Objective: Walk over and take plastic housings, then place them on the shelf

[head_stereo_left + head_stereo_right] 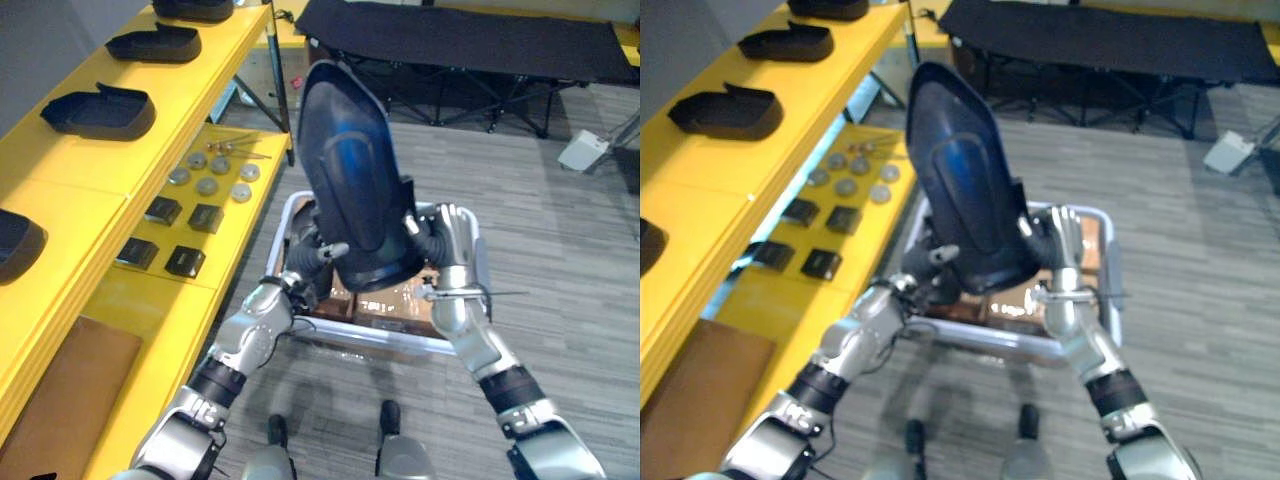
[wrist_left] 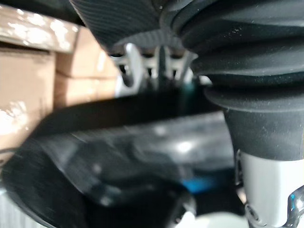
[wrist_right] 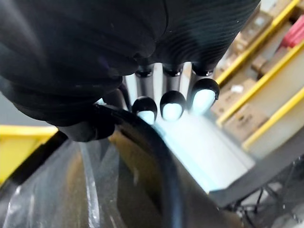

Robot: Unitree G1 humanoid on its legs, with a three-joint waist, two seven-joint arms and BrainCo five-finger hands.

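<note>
Currently the housing [image 1: 350, 180] is held up in the air on end, narrow tip upward and glossy dark face toward the head camera, above the cart [image 1: 380, 345]. It is judged to be a thin, stiff moulded shell. It should be light for its bulk and slick on the glossy face, and the rim could probably be scuffed or cracked if squeezed hard or dropped. Being long and held low, it is likely to tip once walking starts. Hold is best taken at the rim on two opposite sides, low and wide, not on the smooth face.

That is roughly how it is held. The lower left edge is cupped by the open left hand [image 1: 318, 255], with the thumb laid on the front face and the fingers [image 2: 130, 61] passed behind the shell. The lower right edge is taken by the right hand [image 1: 443, 240]. In the right wrist view its fingers [image 3: 173, 105] are seen close together and nearly straight behind the rim, with the thumb side in front, so the rim is nipped between them. Most of the shell stands clear above both hands.

Brown boxes [image 1: 385, 305] are seen in the cart below. The yellow shelf [image 1: 95, 215] lies well off to the left, with other housings [image 1: 100, 112] set on its top level. Placement is not yet made.
</note>
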